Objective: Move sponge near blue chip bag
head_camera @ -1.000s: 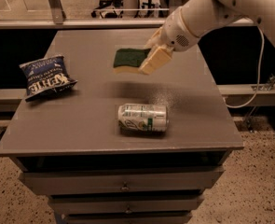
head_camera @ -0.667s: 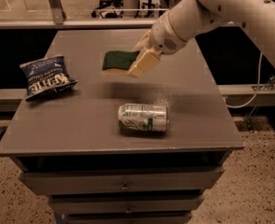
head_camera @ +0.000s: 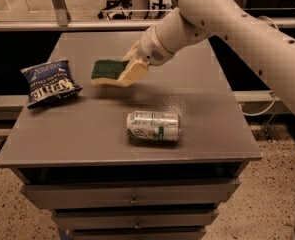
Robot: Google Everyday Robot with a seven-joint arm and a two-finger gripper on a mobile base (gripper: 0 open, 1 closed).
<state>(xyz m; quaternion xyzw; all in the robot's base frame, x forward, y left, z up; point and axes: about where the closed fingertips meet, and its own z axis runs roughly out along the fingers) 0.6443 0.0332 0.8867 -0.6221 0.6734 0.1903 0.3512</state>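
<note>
1. Camera view, gripper [head_camera: 129, 72]: at the end of the white arm [head_camera: 222, 19], which comes in from the upper right. It sits over the middle-rear of the cabinet top. Its pale fingers [head_camera: 133, 75] are opening around the right end of the sponge, one above and one below.
2. Camera view, sponge [head_camera: 107, 69]: dark green scrub face upward over a pale yellow body. It sticks out to the left of the gripper, roughly level. It appears lifted off the surface, with a soft shadow on the top beneath it.
3. Camera view, blue chip bag [head_camera: 49, 82]: crinkled, dark blue with white lettering, lying flat near the left edge of the top. It is to the left of the sponge with bare surface between them, not touching.
4. Camera view, drink can [head_camera: 153, 126]: white and green, lying on its side near the front centre. It is in front of the sponge and apart from it.
5. Camera view, cabinet top [head_camera: 207, 109]: a flat grey surface carrying the bag and the can.
6. Camera view, drawers [head_camera: 132, 199]: grey fronts stacked below the top, with small pulls at the centre.
7. Camera view, floor [head_camera: 267, 204]: speckled and tan, visible at the lower right.
</note>
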